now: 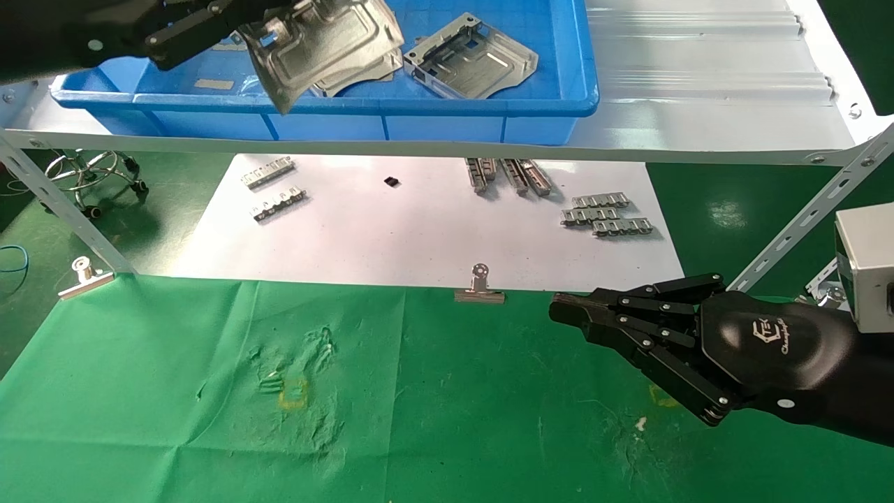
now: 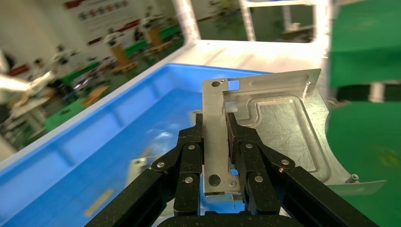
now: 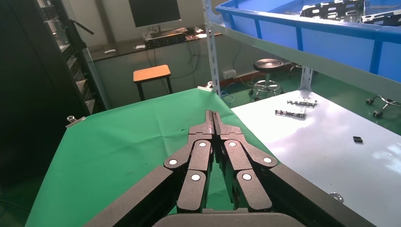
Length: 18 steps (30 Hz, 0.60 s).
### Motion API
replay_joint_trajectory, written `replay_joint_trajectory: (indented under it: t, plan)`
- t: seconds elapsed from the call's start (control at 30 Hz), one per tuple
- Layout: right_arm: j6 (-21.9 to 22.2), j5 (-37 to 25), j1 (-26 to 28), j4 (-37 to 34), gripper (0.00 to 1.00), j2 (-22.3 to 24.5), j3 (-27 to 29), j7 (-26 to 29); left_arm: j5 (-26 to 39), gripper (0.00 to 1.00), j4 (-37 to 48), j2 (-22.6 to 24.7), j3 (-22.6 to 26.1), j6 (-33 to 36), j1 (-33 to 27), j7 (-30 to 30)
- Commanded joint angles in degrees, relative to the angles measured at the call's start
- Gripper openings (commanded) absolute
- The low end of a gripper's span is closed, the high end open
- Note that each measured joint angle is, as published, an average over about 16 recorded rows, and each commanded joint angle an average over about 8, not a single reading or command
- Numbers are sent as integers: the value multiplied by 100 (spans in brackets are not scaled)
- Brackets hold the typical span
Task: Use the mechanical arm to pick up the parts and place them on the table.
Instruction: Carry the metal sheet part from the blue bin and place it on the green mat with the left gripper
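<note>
My left gripper is shut on a silver stamped part and holds it in the air over the front edge of the blue bin. In the left wrist view the jaws clamp the part's slotted rail edge, and the plate stands up beyond them. Two more parts lie in the bin. My right gripper is shut and empty, parked well above the green cloth table at the right; it also shows in the right wrist view.
The bin sits on a white metal shelf with slanted legs. Under it a white sheet carries small grey toothed strips and a black bit. Binder clips hold the sheet's edge.
</note>
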Motion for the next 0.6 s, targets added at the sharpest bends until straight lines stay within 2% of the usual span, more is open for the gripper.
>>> replay_joint_trajectory:
  t: [0.03, 0.3, 0.6]
  plan:
    - [0, 0, 0, 0, 0, 0, 0, 0, -35, 0, -29, -81, -17, 408, 23, 137]
    - [0, 0, 0, 0, 0, 0, 0, 0, -20, 0, -896, -478, 408, 555, 527, 533]
    - [0, 0, 0, 0, 0, 0, 0, 0, -562, 0, -2129, -1070, 995, 547, 1321, 743]
